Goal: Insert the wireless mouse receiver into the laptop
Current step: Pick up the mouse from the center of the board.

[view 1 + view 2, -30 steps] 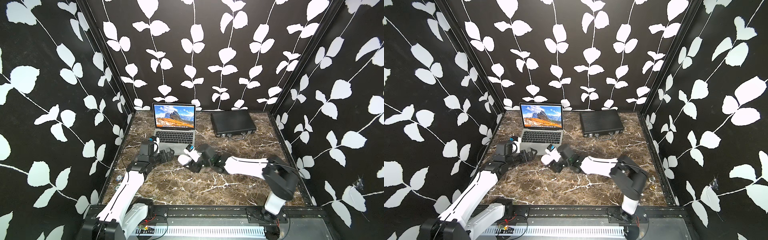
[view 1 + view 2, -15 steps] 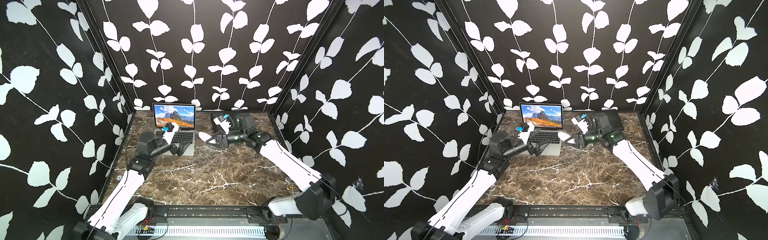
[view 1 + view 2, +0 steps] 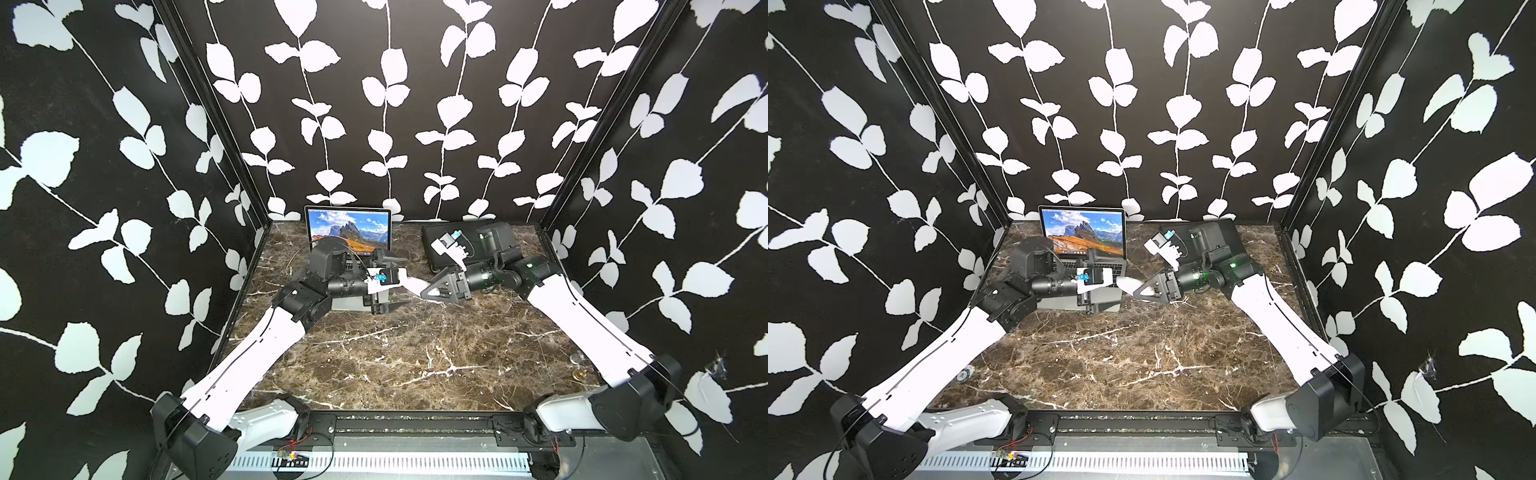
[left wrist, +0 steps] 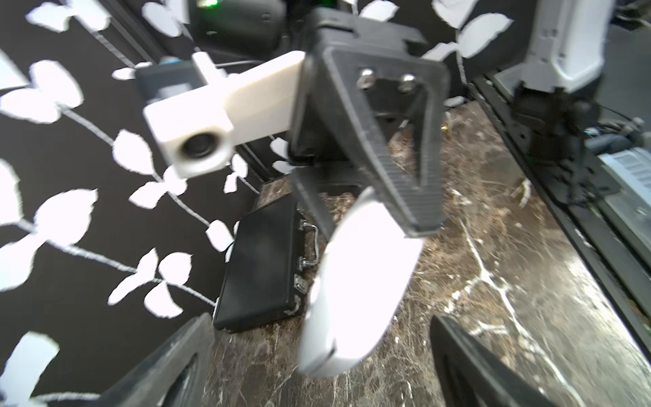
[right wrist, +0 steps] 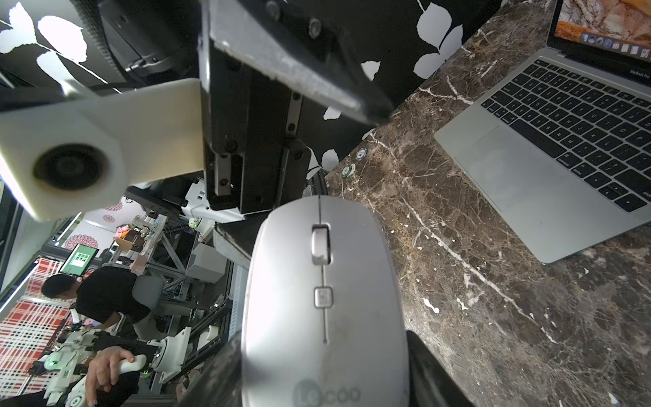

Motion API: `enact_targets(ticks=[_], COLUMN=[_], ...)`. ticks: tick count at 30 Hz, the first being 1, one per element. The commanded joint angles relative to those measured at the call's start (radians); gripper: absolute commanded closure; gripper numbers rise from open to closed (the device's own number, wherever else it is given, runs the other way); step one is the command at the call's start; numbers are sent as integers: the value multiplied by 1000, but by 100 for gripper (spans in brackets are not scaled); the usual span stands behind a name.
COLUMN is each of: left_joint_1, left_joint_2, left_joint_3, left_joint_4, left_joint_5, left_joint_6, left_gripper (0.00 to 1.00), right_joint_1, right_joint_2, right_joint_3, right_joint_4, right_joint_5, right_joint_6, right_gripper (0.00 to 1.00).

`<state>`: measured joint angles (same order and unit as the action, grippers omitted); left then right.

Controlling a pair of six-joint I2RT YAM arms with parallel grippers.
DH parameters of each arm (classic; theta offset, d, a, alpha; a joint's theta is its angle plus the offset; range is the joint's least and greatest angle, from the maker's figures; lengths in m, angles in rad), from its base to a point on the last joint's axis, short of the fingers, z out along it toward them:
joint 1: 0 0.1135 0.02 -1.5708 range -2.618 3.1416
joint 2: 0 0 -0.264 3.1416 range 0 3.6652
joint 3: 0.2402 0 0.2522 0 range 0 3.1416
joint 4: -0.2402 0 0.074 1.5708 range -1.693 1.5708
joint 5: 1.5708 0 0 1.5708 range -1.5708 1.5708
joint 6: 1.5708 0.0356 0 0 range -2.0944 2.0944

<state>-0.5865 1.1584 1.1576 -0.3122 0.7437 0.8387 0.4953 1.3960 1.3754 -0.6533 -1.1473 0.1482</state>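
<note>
At about eleven o'clock on the marble counter (image 3: 415, 353) stands the laptop (image 3: 349, 228), lid up and screen lit, keyboard facing the robot so that its side edges, where a port would lie, can be reached from either arm. Over its near right corner hovers the left pincer (image 3: 394, 286), aimed toward three o'clock with its jaws spread wide and nothing clamped between them. That stance reads as readiness to take or steady something. At three o'clock of it hangs the wireless mouse (image 5: 324, 299), lifted clear of the counter near twelve o'clock of the counter's middle. Its nose points to nine o'clock and reaches the open fingertips, though whether it touches them cannot be told. The right pincer (image 3: 430, 288) clamps the mouse across its rear flanks, closed to the body's width, which leaves the front half and the underside free for the other arm. The right wrist view shows only the domed top with its scroll wheel, so the underside faces away from that camera, and the receiver cannot be seen in any view. Judging from the task, it is probably lodged in the mouse and not yet drawn out. Behind the right arm, at one o'clock, lies a flat black case (image 4: 260, 267), well apart from the handover.
</note>
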Motion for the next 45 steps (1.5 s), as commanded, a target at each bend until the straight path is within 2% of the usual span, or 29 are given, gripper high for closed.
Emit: enact_targets(ticks=[1,8,14,22,31,36,39,45], left_joint_1=[-14,-34,-40,-40,-47,-51,-52,-51], left_joint_2=[3,81,101,128,165,169,175,174], left_joint_3=[50,154,173,216,259,269,286,295], left_joint_4=[-124,-264,-245,-280,-355,-388,-389,-374], left_joint_5=[64,104,99,134,132,103,115,148], left_joint_6=[107,156,152,156,187,224,231,207], left_gripper=[4,17,28,48,58,57,65,76], right_joint_1=[-4,-4,-4,-3,-1,2,2,2], right_joint_2=[20,27,27,43,41,32,37,41], right_joint_3=[25,28,21,16,11,-5,-11,-18], right_joint_4=[-20,-18,-17,-29,2,63,62,62], right_joint_5=[-41,-55,-65,-87,-121,-146,-148,-138], right_joint_6=[-18,-6,-5,-16,17,72,71,70], right_gripper=[66,67,68,69,70,71,71,70])
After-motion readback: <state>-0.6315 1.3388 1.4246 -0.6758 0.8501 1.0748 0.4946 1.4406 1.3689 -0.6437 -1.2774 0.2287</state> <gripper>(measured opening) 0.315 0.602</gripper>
